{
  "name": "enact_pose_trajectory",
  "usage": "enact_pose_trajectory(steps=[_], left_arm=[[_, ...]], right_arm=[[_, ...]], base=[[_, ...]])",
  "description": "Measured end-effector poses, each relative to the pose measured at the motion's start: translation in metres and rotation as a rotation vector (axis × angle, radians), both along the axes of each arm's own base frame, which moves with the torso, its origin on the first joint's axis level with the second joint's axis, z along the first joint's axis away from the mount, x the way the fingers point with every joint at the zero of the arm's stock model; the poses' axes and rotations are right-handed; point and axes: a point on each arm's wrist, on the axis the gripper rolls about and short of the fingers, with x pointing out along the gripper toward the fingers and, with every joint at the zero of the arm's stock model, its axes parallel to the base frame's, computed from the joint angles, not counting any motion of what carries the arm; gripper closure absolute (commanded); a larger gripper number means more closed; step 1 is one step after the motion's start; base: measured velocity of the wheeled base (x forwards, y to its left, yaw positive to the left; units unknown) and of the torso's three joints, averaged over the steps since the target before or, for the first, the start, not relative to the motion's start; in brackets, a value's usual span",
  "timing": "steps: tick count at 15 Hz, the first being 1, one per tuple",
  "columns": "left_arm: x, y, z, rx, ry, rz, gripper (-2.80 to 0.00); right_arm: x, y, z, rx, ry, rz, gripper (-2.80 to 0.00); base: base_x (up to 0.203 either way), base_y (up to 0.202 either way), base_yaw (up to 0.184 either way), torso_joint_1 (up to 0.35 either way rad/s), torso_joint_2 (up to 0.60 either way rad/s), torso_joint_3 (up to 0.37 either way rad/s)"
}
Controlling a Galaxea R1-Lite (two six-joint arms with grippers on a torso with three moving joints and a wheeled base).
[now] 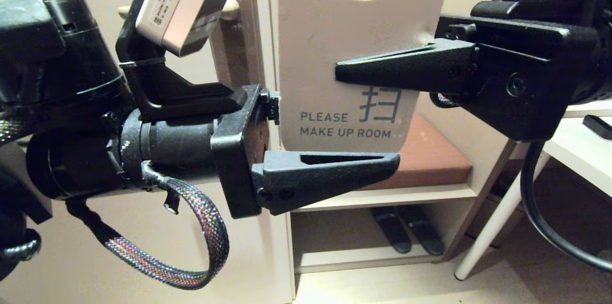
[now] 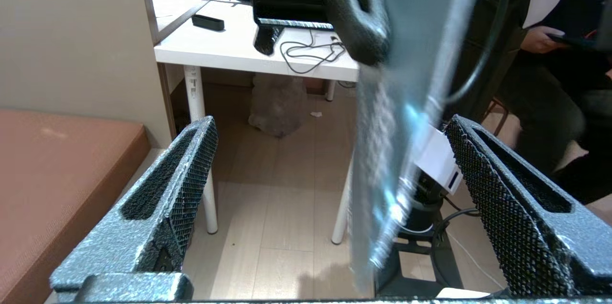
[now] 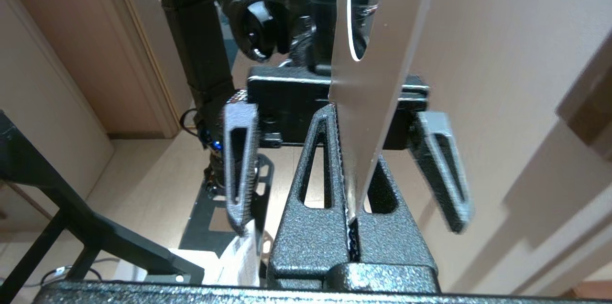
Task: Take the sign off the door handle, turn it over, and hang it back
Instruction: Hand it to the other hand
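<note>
At far left the left arm reaches in level from the side, its wrist camera box perched above. Behind that box the cream tip of the door handle [image 1: 231,7] shows, with a strip of its brownish backplate below; the rest is hidden. The left gripper [image 1: 334,122] stands spread wide around the lower part of the sign [image 1: 334,55], one finger [image 1: 325,175] in front of and below the card's bottom edge, the other hidden behind. In the left wrist view the card hangs between the two pads and seems to touch neither.

The sign hangs upright in mid-air just right of the handle, its white "PLEASE MAKE UP ROOM" face toward the head camera and its round hole at the top, free of the lever. So it is off the handle, and the white face shows.

From the right, the right gripper [image 1: 344,72] is pressed together on the sign's right edge at mid-height; the right wrist view shows the card pinched edge-on between its pads. It alone carries the sign.

The card looks thin, light and fairly stiff, with a glossy face that may slide in a loose pinch or swing about a single grip point. It could probably bend if squeezed across its width. A hold on the flat body, well below the hole, seems best, leaving the hole clear for the lever.

Further right stand a low shelf with a brown cushion [image 1: 430,156] and a white table [image 1: 573,146].
</note>
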Motion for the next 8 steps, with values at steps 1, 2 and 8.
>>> enact_pose_trajectory(steps=[1,2,8], left_arm=[[0.0000,0.0000,0.0001,0.000,0.000,0.000,-2.80],[-0.0002,-0.0002,0.0001,0.000,-0.001,-0.001,-2.80],[-0.0001,0.0001,0.0019,-0.004,-0.006,0.002,-2.80]], right_arm=[[-0.0009,0.0019,-0.0011,-0.002,0.002,0.007,0.00],[-0.0018,0.0037,-0.0020,-0.003,0.004,0.014,0.00],[-0.0018,0.0079,-0.0046,-0.009,0.010,0.023,0.00]], base=[[0.000,0.000,0.000,0.000,0.00,0.000],[0.000,0.000,0.000,0.000,0.00,0.000],[0.000,0.000,0.000,0.000,0.00,0.000]])
